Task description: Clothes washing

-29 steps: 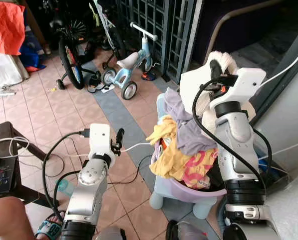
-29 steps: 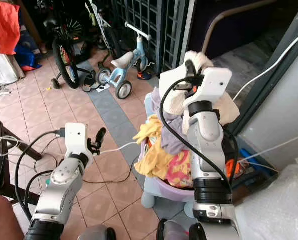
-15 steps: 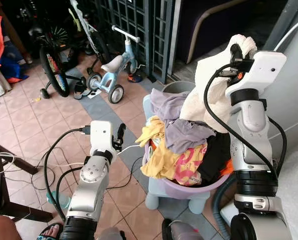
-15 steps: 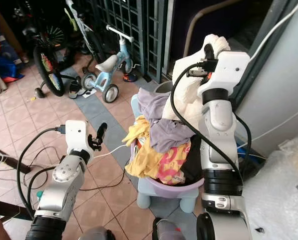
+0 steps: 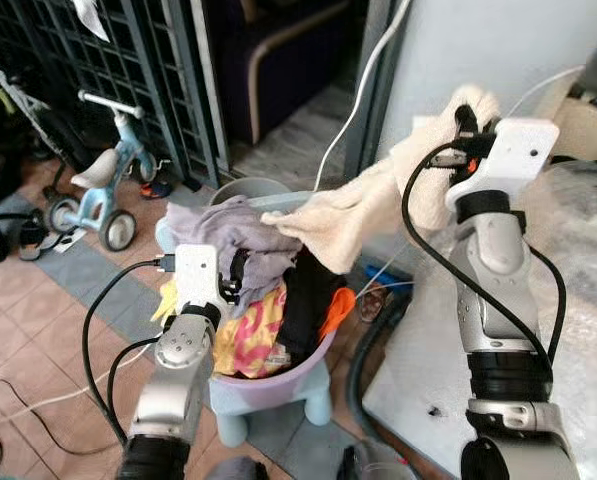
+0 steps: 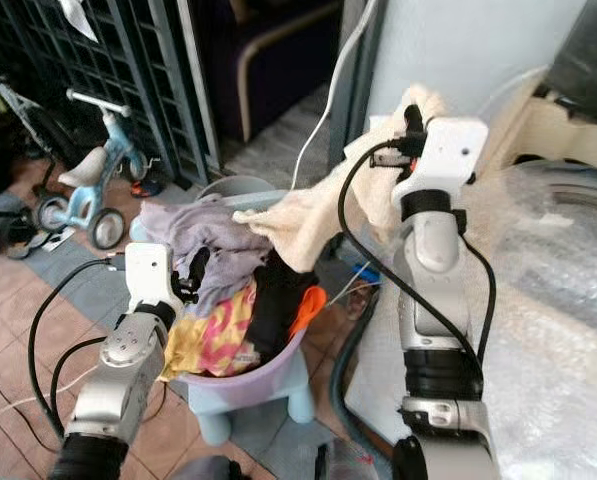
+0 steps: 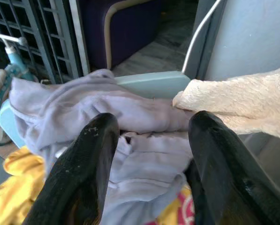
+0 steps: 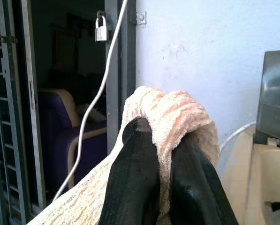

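Right gripper (image 5: 465, 112) raised high, fingers (image 8: 135, 187) clamped on a cream towel (image 5: 353, 212); the towel drapes down from the fingers, its free end hanging over the purple laundry basket (image 5: 278, 375). Left gripper (image 7: 147, 154) fingers spread wide, hovering just above a lavender garment (image 7: 130, 112) atop the clothes pile in the basket, touching nothing. A blue tricycle (image 5: 103, 185) stands well beyond the left fingers.

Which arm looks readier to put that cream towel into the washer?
Probably the right. The right gripper is already shut on the cream towel, held high beside the plastic-wrapped washer. The left gripper is open, low over the laundry basket.
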Available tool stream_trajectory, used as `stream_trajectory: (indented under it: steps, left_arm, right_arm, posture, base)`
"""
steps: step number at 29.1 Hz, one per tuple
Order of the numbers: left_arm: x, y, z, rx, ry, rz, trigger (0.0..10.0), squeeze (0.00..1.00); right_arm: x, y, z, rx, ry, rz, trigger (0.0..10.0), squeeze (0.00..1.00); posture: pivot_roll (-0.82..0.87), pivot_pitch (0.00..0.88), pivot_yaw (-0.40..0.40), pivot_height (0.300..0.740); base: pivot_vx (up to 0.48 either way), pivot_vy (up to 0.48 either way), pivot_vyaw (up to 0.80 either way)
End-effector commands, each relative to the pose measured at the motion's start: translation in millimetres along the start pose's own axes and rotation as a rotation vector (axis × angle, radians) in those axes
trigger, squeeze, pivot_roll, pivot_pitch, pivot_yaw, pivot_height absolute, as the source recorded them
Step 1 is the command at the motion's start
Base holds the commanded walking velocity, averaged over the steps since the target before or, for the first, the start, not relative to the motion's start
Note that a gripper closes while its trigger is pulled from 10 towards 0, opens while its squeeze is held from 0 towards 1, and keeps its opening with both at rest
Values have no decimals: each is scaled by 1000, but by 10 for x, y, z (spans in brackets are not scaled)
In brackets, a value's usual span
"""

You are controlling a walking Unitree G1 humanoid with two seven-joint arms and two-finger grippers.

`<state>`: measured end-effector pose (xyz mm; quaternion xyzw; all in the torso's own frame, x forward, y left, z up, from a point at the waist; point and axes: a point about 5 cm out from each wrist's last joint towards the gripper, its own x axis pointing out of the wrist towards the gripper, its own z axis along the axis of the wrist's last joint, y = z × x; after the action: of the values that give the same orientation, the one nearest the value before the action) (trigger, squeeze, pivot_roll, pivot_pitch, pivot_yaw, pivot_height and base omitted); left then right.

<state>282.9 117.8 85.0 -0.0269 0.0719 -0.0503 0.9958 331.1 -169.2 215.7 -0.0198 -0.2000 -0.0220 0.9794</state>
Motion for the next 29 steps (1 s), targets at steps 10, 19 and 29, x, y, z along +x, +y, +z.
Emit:
stream_trajectory:
  steps: [10, 19, 29]
  left_arm:
    - [-15, 14, -17, -5, 8, 5, 10000, 0]
    - [-16, 2, -13, -5, 8, 2, 10000, 0]
    - [-42, 6, -17, -8, 7, 13, 10000, 0]
  right_arm:
    - [117, -175, 169, -179, -89, -111, 10000, 0]
    - [431, -1482, 363, -129, 22, -714, 10000, 0]
    - [502, -1813, 580, -284, -18, -810, 10000, 0]
  posture:
    - [-25, 34, 48, 740]
    - [-27, 40, 49, 740]
    - [-19, 50, 44, 740]
  base:
    - [0, 0, 0]
    - [0, 0, 0]
    - [0, 0, 0]
